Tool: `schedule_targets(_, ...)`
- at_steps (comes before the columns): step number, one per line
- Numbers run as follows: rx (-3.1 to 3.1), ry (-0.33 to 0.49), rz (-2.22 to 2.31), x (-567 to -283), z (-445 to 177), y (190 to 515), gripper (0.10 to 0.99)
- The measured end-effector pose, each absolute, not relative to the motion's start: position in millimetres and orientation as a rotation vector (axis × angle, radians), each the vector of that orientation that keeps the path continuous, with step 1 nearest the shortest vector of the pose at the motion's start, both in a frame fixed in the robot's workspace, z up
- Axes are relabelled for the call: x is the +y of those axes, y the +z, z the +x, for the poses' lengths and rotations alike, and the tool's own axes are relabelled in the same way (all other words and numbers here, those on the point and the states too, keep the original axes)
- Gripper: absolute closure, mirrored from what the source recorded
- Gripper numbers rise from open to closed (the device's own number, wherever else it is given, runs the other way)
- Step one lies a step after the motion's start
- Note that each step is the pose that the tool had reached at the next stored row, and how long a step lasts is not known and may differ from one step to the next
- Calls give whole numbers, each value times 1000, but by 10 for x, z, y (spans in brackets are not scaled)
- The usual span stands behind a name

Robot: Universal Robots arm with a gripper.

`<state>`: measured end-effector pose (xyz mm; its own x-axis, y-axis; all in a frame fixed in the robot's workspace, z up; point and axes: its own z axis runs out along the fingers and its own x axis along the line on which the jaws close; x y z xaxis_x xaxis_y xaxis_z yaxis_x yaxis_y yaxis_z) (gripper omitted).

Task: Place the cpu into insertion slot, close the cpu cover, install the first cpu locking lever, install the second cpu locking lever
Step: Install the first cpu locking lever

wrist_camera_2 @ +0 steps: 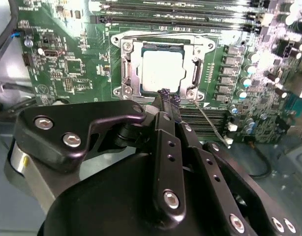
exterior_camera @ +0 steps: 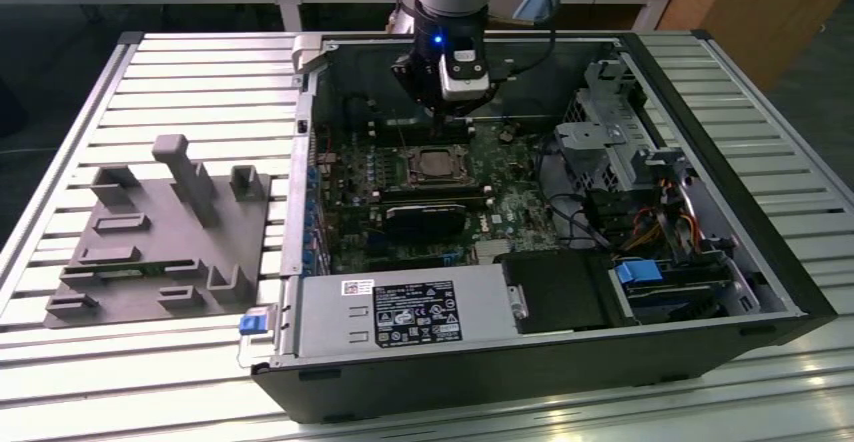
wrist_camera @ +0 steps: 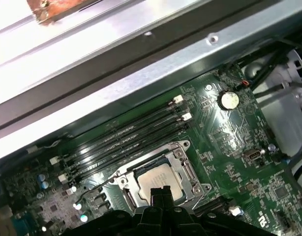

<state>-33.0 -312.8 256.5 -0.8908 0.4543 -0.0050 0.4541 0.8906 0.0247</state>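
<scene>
We see the gripper [wrist_camera_2: 164, 94], fingers pressed together and empty, at the edge of the insertion slot [wrist_camera_2: 125, 46]. The cpu [wrist_camera_2: 162, 70] sits inside it, framed by the cpu cover [wrist_camera_2: 136, 73]. A thin wire lever [wrist_camera_2: 210, 122] angles away.

Cpu [wrist_camera_2: 162, 71] in insertion slot [wrist_camera_2: 161, 46], seemingly beneath cpu cover [wrist_camera_2: 127, 69]

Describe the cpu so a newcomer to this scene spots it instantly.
Look inside the open black computer case at the green circuit board. Near its middle, by the black gripper, sits a silvery square metal frame. The cpu is the flat, dull silver-grey square inside that frame, unlike the long black slots alongside.
</scene>
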Motion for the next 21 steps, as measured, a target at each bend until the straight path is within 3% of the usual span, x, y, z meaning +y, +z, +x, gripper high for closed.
schedule_targets(21,3119,38,306,-3128,-333,2565,980)
